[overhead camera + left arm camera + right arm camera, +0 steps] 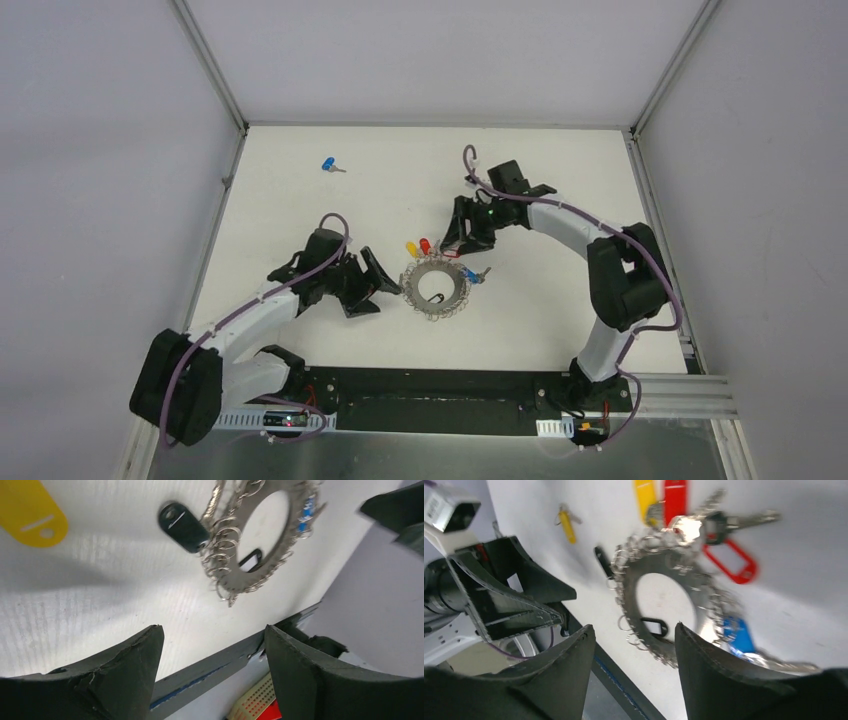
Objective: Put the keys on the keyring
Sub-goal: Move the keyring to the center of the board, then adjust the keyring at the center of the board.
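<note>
White table (pixel 400 175) and grey walls (pixel 100 150) make up the booth, and we see both arms reaching in from the near edge toward the middle. Between them the keyring (pixel 414 288) lies flat on the table, a grey disc with a round hole, fringed all round with small silver rings and keys. A yellow tag (pixel 410 248) and a red tag (pixel 425 244) fan out from its far-left side, and a blue tag (pixel 470 275) sits at its right.

Our left gripper (pixel 386 292) is just left of the keyring, pointing at it. Its jaws stand apart with nothing between them. In the left wrist view its fingers (pixel 125 675) frame bare table, with the keyring farther ahead.

Our right gripper (pixel 468 244) hangs just beyond the keyring's far-right side. Its jaws are apart too and hold nothing. In the right wrist view its fingers (pixel 559 680) frame the disc's near rim, but we cannot tell whether they touch it.

The blue key (pixel 331 165) lies alone toward the far-left corner, well apart from the keyring. The yellow key (pixel 566 525) lies loose on the table near the keyring, on the left gripper's side. We cannot pick it out from above.
</note>
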Available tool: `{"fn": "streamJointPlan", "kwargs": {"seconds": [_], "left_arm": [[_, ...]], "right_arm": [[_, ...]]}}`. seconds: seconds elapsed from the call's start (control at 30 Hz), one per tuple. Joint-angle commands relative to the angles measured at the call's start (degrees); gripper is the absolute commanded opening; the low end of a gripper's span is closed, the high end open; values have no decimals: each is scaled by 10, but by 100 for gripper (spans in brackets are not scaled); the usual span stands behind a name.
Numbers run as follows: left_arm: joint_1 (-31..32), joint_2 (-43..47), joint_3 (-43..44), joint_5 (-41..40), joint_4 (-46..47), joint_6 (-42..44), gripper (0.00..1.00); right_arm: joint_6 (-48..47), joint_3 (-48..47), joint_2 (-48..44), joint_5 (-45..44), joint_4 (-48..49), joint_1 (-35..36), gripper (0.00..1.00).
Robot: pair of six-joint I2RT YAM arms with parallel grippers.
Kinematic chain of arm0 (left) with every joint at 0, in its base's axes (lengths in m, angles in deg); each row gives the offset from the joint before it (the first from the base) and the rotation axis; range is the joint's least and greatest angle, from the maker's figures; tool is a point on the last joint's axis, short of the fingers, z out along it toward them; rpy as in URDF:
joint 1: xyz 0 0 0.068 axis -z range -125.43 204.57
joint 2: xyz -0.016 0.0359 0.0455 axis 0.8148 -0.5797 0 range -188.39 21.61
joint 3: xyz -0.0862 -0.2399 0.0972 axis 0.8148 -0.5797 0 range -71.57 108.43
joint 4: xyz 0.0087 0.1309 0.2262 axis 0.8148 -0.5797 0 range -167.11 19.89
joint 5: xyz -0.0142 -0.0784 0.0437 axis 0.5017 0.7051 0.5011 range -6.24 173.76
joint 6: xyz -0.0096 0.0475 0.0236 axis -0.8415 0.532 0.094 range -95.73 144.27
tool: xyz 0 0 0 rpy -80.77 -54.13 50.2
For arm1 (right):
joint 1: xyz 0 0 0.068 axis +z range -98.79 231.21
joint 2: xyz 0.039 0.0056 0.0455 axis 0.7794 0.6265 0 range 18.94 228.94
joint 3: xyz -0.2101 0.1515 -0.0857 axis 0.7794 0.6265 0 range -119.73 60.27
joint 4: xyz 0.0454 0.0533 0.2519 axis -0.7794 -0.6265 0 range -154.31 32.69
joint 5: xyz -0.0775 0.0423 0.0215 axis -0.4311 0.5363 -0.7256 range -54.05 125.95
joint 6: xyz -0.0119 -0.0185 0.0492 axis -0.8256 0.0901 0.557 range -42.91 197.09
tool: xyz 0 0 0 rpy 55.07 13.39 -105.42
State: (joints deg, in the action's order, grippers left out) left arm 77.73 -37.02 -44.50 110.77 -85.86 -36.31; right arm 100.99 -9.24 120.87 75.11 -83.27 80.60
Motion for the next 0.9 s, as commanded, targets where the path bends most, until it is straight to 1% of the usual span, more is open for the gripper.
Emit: {"fn": "streamJointPlan", "kwargs": {"seconds": [0.0,0.07,0.17,0.33,0.47,0.67,0.8,0.87], "left_arm": [[48,-77,39,-5,-20,33,75],[74,-119,62,-15,-21,41,75],[106,-181,91,-34,-28,50,72],[133,-214,113,-64,-28,47,71],[135,-208,110,-82,-29,46,70],[133,-213,111,-107,-36,54,67],[126,-239,126,-109,-42,71,64],[122,-249,135,-112,-42,76,61]], "right_arm": [[-52,6,-19,-63,-80,-53,60],[-62,8,-15,-89,-97,-71,57],[-75,14,-5,-97,-106,-82,54],[-73,36,9,-66,-83,-82,49],[-58,55,22,-61,-59,-75,45],[-62,72,36,-66,-54,-58,34],[-67,89,38,-76,-65,-54,21],[-64,102,34,-71,-65,-52,16]]}}
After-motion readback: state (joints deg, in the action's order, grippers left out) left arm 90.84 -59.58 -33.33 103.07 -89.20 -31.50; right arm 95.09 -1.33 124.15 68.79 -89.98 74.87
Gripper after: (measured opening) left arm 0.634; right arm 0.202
